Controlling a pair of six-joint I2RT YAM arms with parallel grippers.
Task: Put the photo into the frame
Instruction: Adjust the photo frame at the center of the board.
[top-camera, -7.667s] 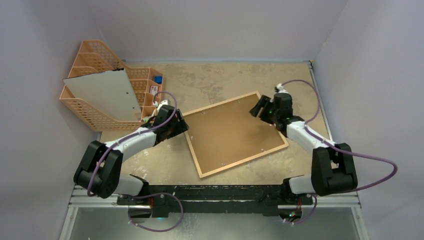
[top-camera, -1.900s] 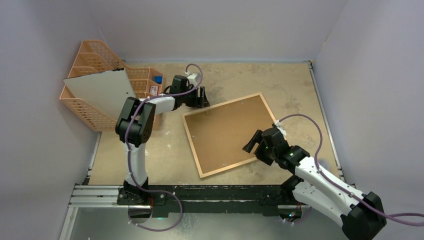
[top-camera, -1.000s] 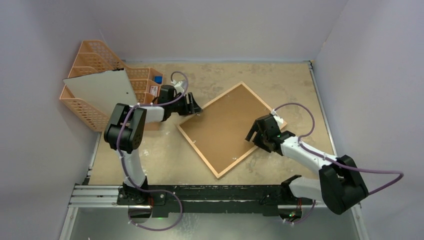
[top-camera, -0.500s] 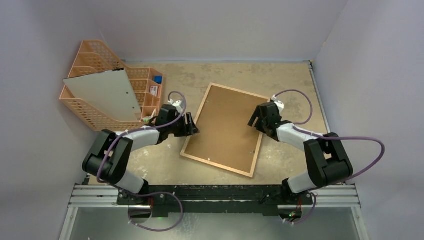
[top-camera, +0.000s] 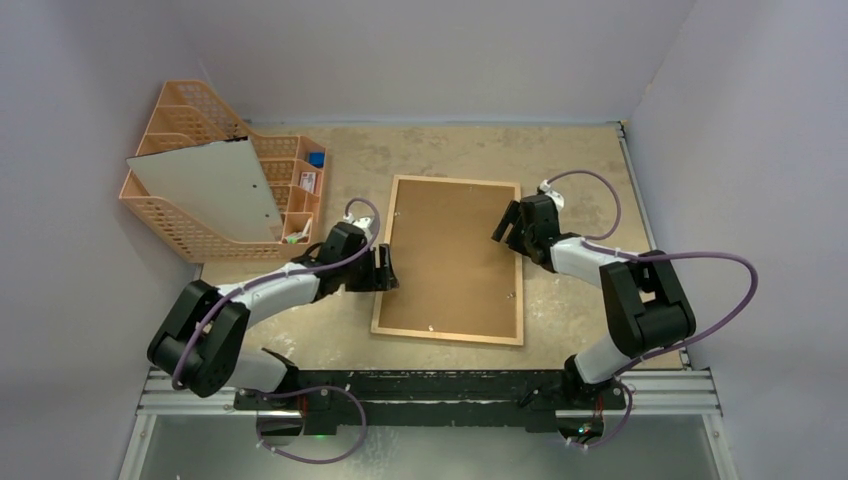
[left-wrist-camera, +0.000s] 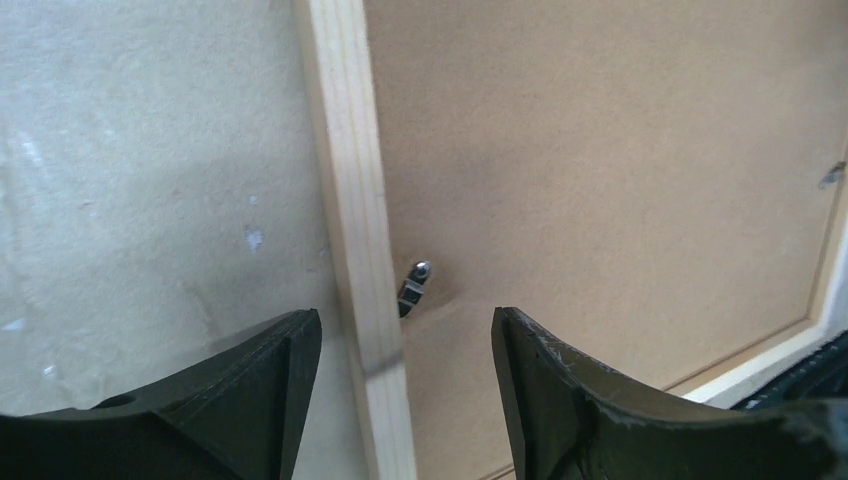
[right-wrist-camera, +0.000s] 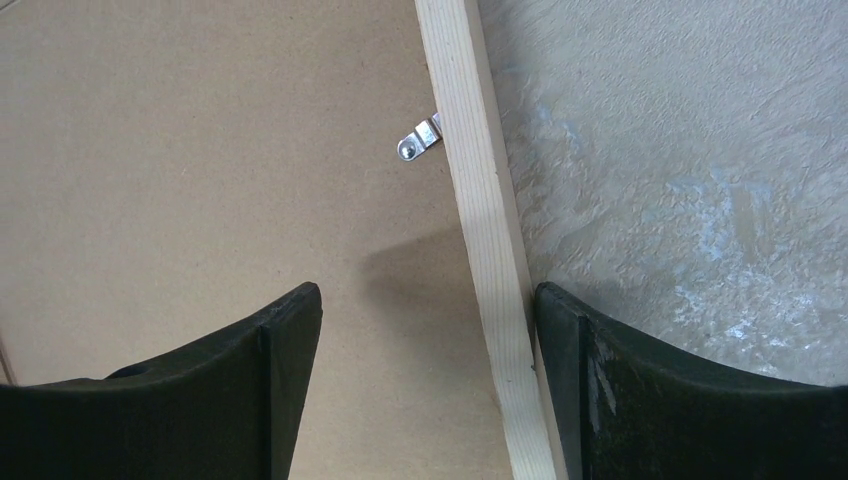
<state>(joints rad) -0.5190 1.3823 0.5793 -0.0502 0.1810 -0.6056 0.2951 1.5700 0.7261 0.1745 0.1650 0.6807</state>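
One frame (top-camera: 450, 260) lies brown back up at the middle of the table (top-camera: 590, 170), short sides toward the near and far edges. At its left edge the left gripper (top-camera: 386, 268) straddles the wood, jaws apart and clear of it — the right gripper (top-camera: 506, 228) straddles the right edge, jaws wide.

The left end effector (left-wrist-camera: 405, 335) has its two dark fingers (left-wrist-camera: 265, 385) spread apart at the bottom of the view, straddling one rail of the thin light-wood picture frame (left-wrist-camera: 345, 150). Neither finger touches the rail. The frame lies back-up, with its brown hardboard back panel (left-wrist-camera: 600, 150) filling the right side. A small silver metal clip (left-wrist-camera: 415, 283) sits on the panel against the rail, just ahead of the gap between the fingers. Left of the rail is the pale, mottled counter (left-wrist-camera: 140, 180). A second rail crosses the lower right corner.
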